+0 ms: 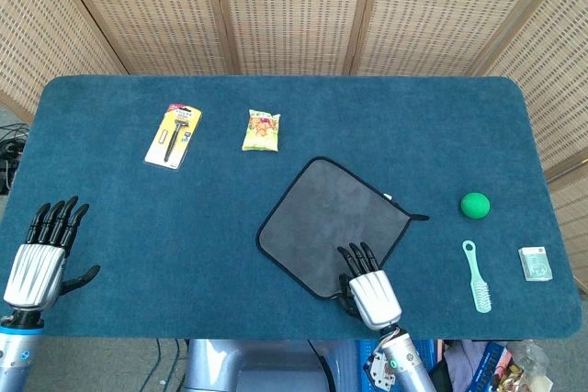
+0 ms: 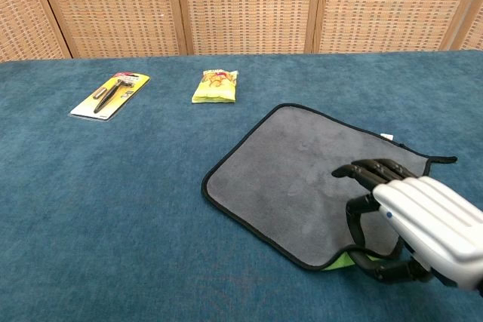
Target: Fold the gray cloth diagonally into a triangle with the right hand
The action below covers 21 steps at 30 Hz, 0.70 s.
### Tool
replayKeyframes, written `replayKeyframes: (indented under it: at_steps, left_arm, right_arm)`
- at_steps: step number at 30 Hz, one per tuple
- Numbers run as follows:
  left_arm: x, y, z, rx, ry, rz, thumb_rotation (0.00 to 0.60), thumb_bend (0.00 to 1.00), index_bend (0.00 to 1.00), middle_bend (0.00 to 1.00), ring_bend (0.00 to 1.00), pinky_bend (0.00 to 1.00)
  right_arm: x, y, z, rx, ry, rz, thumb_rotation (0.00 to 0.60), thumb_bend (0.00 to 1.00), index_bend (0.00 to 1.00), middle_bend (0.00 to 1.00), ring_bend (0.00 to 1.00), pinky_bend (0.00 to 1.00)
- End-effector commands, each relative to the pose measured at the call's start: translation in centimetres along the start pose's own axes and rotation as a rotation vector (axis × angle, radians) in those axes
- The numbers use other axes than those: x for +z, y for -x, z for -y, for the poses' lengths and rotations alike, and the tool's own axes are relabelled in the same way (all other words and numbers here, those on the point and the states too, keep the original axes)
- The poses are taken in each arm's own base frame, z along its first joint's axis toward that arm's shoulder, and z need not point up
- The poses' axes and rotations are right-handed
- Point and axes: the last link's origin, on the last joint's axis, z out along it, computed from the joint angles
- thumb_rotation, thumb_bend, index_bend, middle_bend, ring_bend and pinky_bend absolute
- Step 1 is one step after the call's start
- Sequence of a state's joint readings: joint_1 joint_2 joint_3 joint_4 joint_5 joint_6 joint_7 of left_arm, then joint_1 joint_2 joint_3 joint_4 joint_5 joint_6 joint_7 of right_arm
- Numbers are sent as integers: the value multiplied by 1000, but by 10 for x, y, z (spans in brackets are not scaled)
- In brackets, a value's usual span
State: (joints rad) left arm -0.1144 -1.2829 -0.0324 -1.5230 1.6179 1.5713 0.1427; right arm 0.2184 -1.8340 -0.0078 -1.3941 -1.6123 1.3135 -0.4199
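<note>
The gray cloth [image 1: 326,218] [image 2: 302,171], edged in black, lies mostly flat as a diamond right of the table's middle. My right hand [image 1: 367,286] [image 2: 411,216] is at the cloth's near corner, fingers on top and thumb beneath. It pinches that corner, which is raised a little off the table, so a sliver of green underside [image 2: 339,262] shows in the chest view. My left hand [image 1: 41,254] is held open above the table's near left edge, fingers spread, holding nothing; only the head view shows it.
A razor pack [image 1: 173,135] [image 2: 111,94] and a yellow snack packet [image 1: 261,129] [image 2: 215,85] lie at the far left. Right of the cloth are a green ball [image 1: 475,206], a pale green brush [image 1: 477,277] and a small white box [image 1: 535,263].
</note>
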Motion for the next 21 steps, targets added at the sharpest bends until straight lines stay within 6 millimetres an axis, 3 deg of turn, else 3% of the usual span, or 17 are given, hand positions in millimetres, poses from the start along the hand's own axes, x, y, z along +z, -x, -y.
replayKeyframes:
  at_steps: [1,21]
  left_arm:
    - [0,0,0,0,-2,0,600,163,0,0,0,0]
    - [6,5,6,9,-32,15,600,163,0,0,0,0]
  right_arm:
    - [10,-5,2,-11,-12,-10,600,518,625,143,0,0]
    - [91,-21,-1,-107,3,-24,600,517,635,161,0,0]
